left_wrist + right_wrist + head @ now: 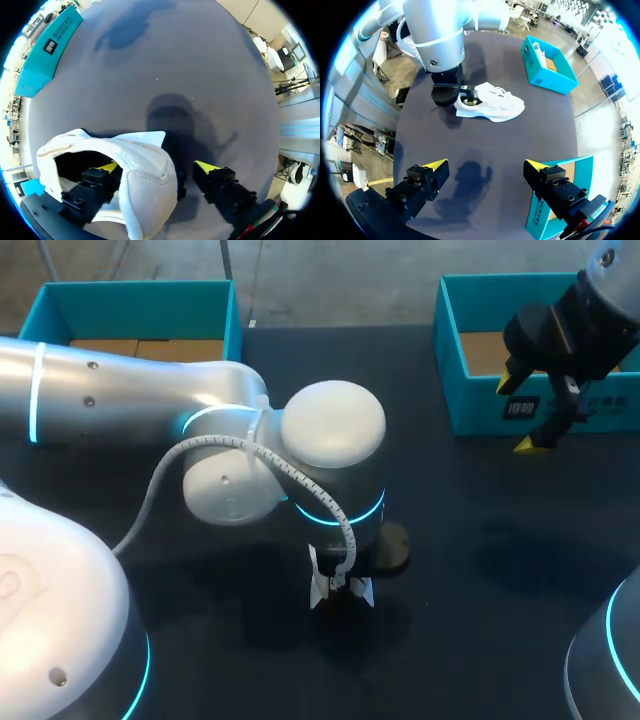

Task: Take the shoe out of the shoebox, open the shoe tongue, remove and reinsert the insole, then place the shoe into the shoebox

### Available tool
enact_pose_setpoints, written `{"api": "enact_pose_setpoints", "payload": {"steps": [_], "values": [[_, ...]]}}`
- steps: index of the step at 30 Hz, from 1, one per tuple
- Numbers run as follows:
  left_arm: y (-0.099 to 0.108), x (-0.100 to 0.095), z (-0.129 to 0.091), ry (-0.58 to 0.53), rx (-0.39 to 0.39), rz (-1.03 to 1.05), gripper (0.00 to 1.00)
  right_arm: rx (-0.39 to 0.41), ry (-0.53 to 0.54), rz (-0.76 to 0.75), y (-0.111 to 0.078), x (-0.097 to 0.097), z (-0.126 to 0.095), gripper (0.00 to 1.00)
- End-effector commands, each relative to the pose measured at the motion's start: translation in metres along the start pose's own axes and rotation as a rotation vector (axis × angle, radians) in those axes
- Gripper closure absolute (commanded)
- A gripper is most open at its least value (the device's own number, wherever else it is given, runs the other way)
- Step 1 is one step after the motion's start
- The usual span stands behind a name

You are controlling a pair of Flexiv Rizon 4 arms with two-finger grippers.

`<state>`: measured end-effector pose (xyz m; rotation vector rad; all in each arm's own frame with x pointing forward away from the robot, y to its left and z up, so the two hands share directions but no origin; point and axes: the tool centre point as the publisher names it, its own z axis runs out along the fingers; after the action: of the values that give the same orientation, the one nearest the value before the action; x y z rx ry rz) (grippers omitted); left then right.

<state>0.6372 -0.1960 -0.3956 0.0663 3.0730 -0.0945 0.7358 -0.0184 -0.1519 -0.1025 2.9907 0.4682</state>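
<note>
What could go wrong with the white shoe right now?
The left gripper has only one finger inside the shoe's heel. The other finger stands clear outside, so the shoe might slip or fold if the gripper closes badly. The right gripper hangs open, away near a blue shoebox, so nothing steadies the shoe and it could slide on the table.
</note>
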Motion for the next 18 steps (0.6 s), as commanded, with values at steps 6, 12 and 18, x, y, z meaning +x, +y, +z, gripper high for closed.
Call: {"api": "enact_pose_setpoints", "payload": {"steps": [6, 12, 18], "values": [[0.0, 0.004, 0.004, 0.024, 0.016, 0.005, 1.0, 0.004, 0.005, 0.001, 0.001, -0.003, 0.001, 0.0], [0.005, 0.013, 0.0, 0.075, 0.046, -0.005, 1.0, 0.004, 0.005, 0.001, 0.001, -0.003, 0.001, 0.0], [0.008, 0.019, -0.014, 0.121, 0.031, -0.014, 1.0, 0.004, 0.005, 0.001, 0.001, -0.003, 0.001, 0.0]]}}
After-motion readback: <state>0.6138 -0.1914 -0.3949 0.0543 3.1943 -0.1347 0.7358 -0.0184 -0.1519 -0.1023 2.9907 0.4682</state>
